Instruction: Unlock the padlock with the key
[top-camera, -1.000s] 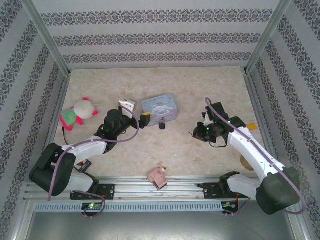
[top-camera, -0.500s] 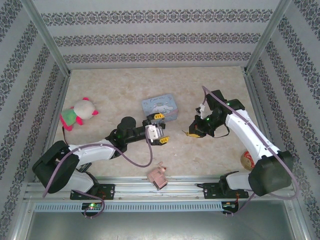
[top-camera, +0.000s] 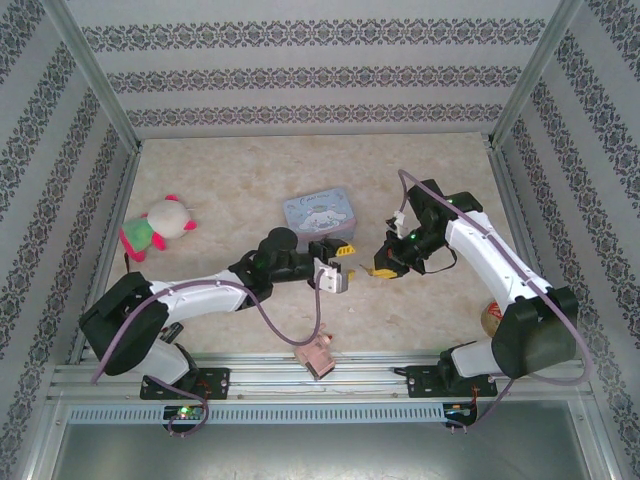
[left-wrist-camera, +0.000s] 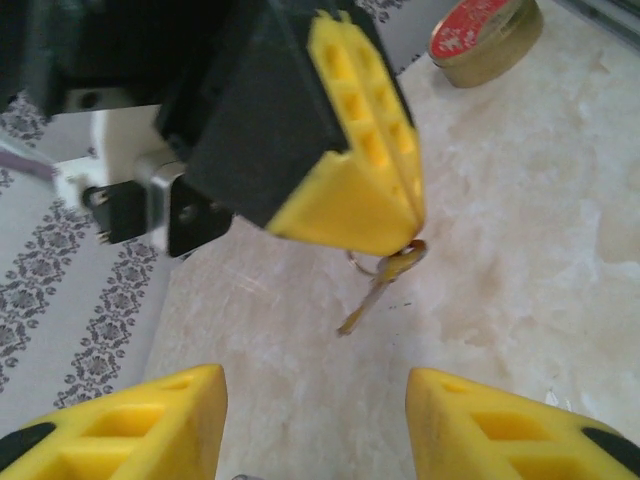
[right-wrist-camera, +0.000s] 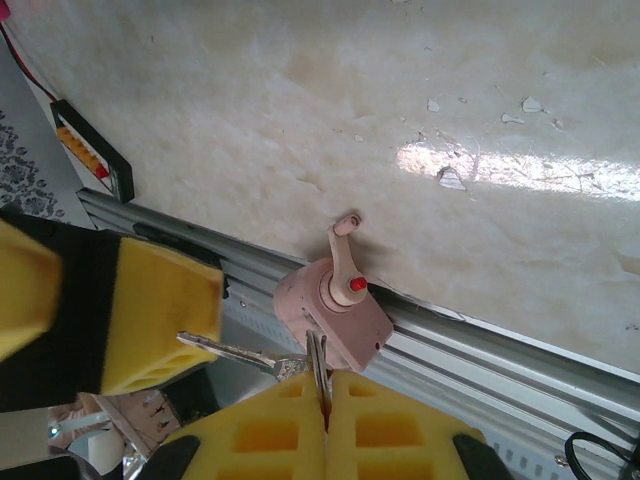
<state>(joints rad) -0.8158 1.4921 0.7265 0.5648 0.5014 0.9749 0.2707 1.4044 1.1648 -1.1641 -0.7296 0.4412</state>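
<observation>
Pinching key (right-wrist-camera: 240, 352) between right fingers (right-wrist-camera: 380, 430), opposite left fingers (left-wrist-camera: 130, 430).

Blue tin (top-camera: 318, 212): rectangular, cartoon figure on the lid; lies flat near mid-table.
Plush toy (top-camera: 158, 226): white, pink and green; lies at the left side, well apart from the blue tin.
Pink blocky object (right-wrist-camera: 335, 310): at the near edge, against the metal rail (top-camera: 260, 378); small lever and red button on its upper face.
Round tin (left-wrist-camera: 488, 30): gold wall, red lid; lies flat.
Table (top-camera: 250, 170): pale marbled surface, some chipped flecks.
Walls (top-camera: 320, 75): striped floral wallpaper.
</observation>
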